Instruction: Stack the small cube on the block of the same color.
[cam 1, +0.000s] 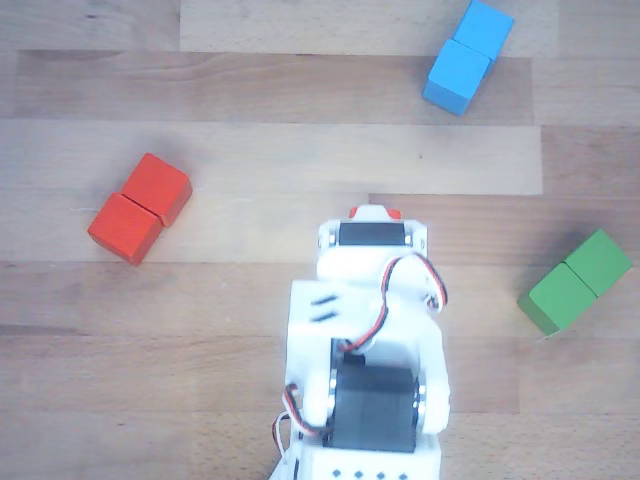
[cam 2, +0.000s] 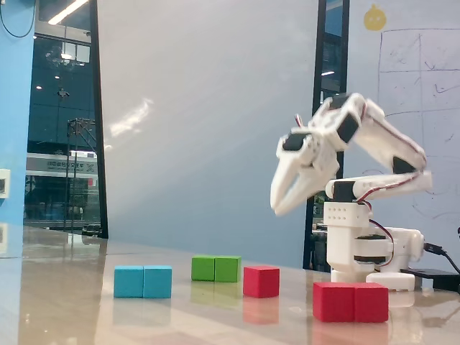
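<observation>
Hand [cam 2: 277, 208] raised above the small cube [cam 2: 261, 281], empty, fingers nearly together. Cube sits mid-tabletop [cam 2: 215, 323], block [cam 2: 351, 302] apart to the arm's left. Risk: narrow fingers descend onto the cube's top, knocking it toward the green block [cam 2: 215, 268].

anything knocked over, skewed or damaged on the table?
Nothing stands out. The small cube, red block, blue block and green block all sit flat and apart on the table; the gripper hangs empty above them.
</observation>
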